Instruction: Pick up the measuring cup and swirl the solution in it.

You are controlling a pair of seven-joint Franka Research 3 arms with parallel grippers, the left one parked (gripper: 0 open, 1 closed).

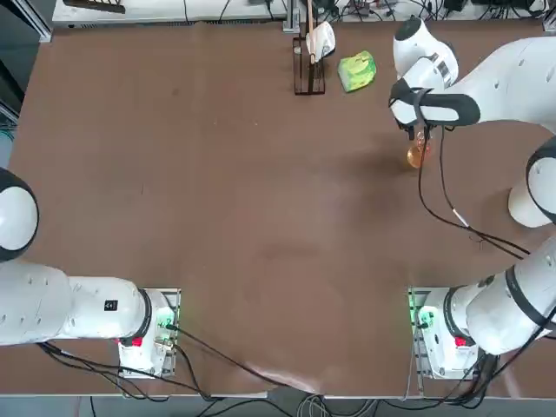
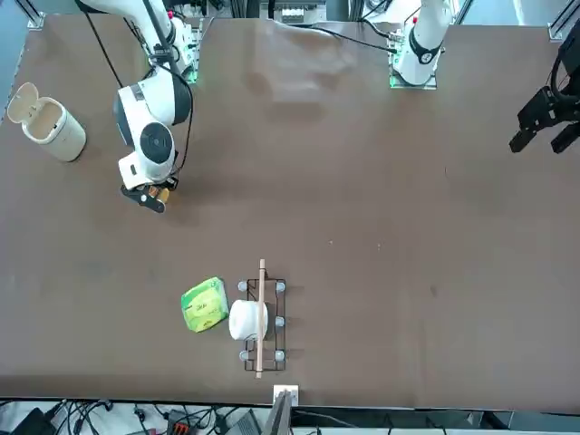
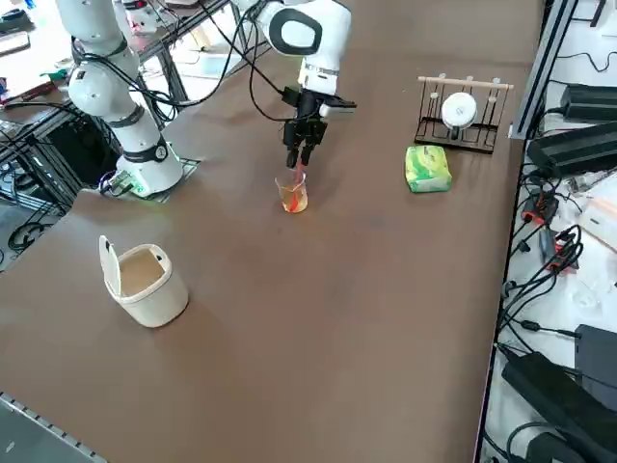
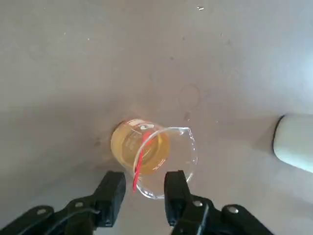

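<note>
Right Gripper Open Over Glass Beaker; No Grip Found

The right gripper (image 4: 145, 180) points down at the glass beaker (image 4: 154, 159), its two black fingers parted. The hand is released: the fingertips stand apart at the near side of the beaker's rim, and no clamping is visible. Whether either tip brushes the glass cannot be determined.

The beaker is clear, with a round open mouth. It is located on the right arm's side of the brown table (image 3: 337, 328), directly below the gripper. A small quantity of amber-orange solution (image 4: 151, 152) lies at its bottom. A thin red stick (image 4: 139, 166) stands in the beaker, leaning against the rim and projecting past it.

Other items observed: a white lidded bin (image 3: 159, 297), lid raised, stands on the table well apart from the beaker. A black wire rack (image 3: 470, 143) stands near the table's far edge, opposite the arm bases, with a pale wooden rod (image 3: 465, 82) along it and a white cup (image 3: 459, 110) at it. A green-and-yellow packet (image 3: 427, 169) lies just beside the rack.
</note>
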